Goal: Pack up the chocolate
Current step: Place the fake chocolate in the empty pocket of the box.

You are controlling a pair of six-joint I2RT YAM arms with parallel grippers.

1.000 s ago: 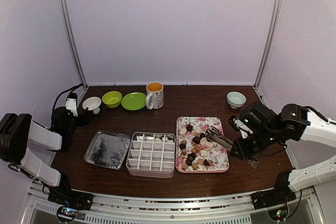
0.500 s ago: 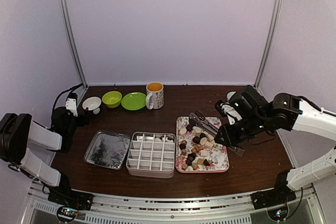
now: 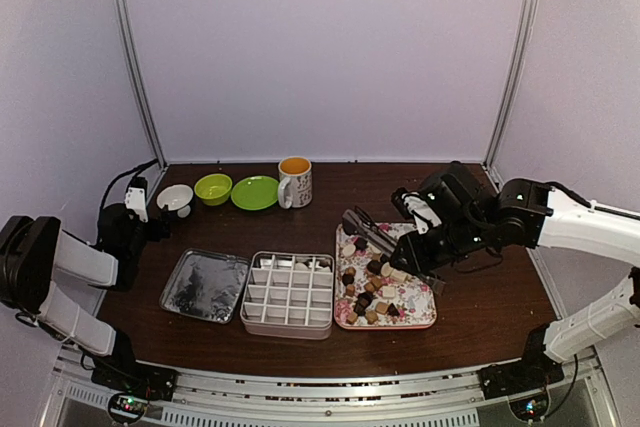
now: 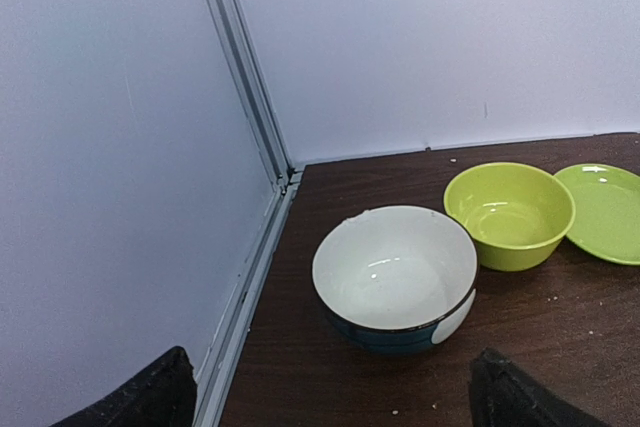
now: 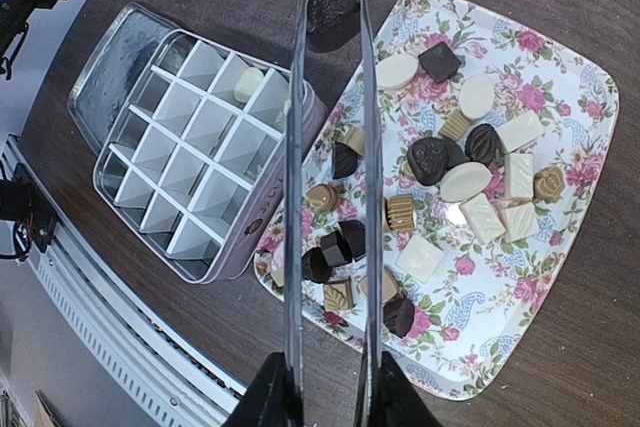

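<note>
Many chocolate pieces (image 5: 465, 182), dark, tan and cream, lie on the pink floral tray (image 5: 575, 97) (image 3: 420, 312). My right gripper (image 5: 333, 387) (image 3: 425, 249) is shut on the thin metal tongs (image 5: 293, 197) (image 3: 378, 234). The tongs pinch one dark chocolate (image 5: 330, 15) at their tips, in the air over the tray's left edge beside the divided tin (image 5: 200, 152) (image 3: 288, 292). One cream piece (image 5: 248, 82) lies in a back cell of the tin. My left gripper (image 4: 330, 409) is open at the far left, facing a white bowl (image 4: 395, 272).
The tin's lid (image 3: 205, 285) lies left of the tin. Along the back stand a lime bowl (image 3: 213, 188), a green plate (image 3: 255, 192), a floral mug (image 3: 295, 181) and a pale bowl (image 3: 450, 188). The frame post (image 4: 245, 77) rises close on the left.
My right arm has swung left and toward the back, carrying the tongs from the tray's right side to its upper-left edge. The left arm has not moved.
</note>
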